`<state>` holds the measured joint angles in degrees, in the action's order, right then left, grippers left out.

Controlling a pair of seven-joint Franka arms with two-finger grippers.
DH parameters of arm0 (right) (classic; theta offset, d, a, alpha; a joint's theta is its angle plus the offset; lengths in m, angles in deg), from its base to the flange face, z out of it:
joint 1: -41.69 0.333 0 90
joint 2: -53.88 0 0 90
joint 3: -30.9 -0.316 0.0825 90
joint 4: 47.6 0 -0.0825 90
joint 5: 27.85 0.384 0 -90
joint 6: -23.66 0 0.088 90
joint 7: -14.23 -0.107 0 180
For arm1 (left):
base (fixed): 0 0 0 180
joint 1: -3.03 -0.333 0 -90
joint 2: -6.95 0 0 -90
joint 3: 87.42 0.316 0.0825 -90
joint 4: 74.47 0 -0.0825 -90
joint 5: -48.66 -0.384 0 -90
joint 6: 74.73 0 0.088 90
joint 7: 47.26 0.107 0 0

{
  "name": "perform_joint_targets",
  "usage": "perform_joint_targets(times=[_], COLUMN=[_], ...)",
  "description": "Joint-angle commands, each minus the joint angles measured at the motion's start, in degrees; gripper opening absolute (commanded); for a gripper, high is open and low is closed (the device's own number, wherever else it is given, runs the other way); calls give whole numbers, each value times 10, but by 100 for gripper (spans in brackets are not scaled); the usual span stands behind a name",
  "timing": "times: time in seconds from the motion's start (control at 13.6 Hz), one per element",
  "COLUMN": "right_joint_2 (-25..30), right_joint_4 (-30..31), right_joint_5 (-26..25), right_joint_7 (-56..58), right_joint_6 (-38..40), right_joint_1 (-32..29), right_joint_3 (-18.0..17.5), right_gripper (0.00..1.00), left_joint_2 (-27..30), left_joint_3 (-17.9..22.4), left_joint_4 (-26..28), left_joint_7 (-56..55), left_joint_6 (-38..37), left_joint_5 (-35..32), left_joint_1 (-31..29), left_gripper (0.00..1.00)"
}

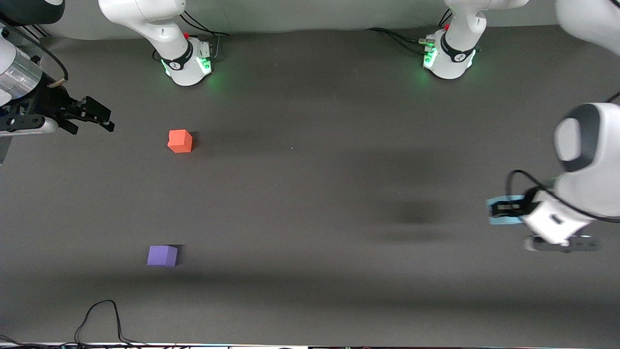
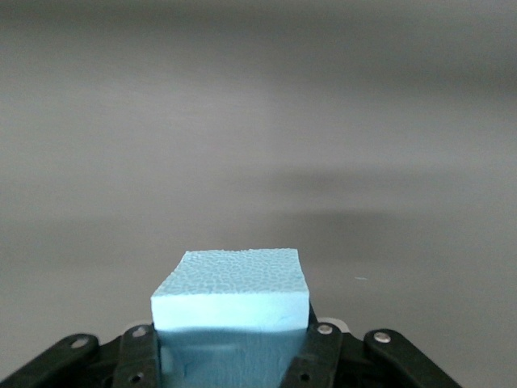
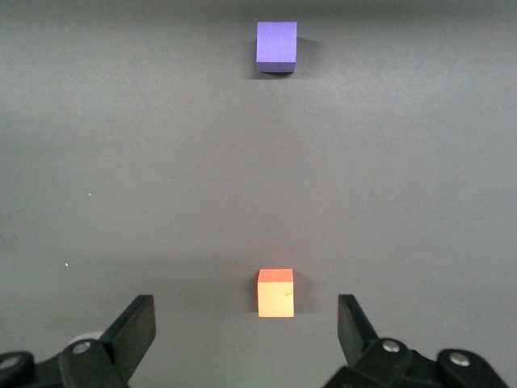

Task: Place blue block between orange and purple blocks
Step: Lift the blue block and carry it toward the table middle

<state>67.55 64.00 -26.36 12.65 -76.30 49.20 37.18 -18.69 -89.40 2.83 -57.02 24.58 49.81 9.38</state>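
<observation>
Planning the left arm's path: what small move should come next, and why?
Probably carry the blue block, gripped in the left pincer, across toward the right arm's end of the table. The orange block and purple block sit there with bare table between them, well away from the blue block. The right pincer waits open beside the orange block.

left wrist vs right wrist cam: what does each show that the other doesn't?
Only the left wrist view shows the blue block, clamped between the left gripper's fingers, with bare table ahead of it. Only the right wrist view shows the orange block and the purple block resting apart on the table, and the right gripper, open, with nothing between its fingers. Both share the dark grey table; neither shows the other arm.
</observation>
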Motion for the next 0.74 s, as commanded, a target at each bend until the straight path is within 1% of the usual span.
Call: perform_joint_targets(times=[0.0, 0.07, 0.22, 0.37, 0.66], right_joint_2=[6, 6, 5, 5, 5], right_joint_4=[-7, -7, -7, -6, -4], right_joint_5=[-4, -4, -5, -5, -13], right_joint_7=[6, 6, 6, 6, 6], right_joint_6=[11, 11, 11, 11, 20], right_joint_1=[4, 4, 4, 5, 3], right_joint_3=[1, 1, 1, 0, 1], right_gripper=[100, 100, 100, 100, 100], left_joint_2=[2, 1, -7, -24, -84], left_joint_3=[-27, -34, -35, -35, -35], left_joint_4=[-21, -22, -30, -42, -73], left_joint_7=[-141, -199, -291, -376, -494], left_joint_6=[-13, -10, -3, 2, 55], left_joint_5=[-2, -4, -10, -38, -80], left_joint_1=[66, 97, 182, 252, 360], left_gripper=[53, 53, 53, 52, 52])
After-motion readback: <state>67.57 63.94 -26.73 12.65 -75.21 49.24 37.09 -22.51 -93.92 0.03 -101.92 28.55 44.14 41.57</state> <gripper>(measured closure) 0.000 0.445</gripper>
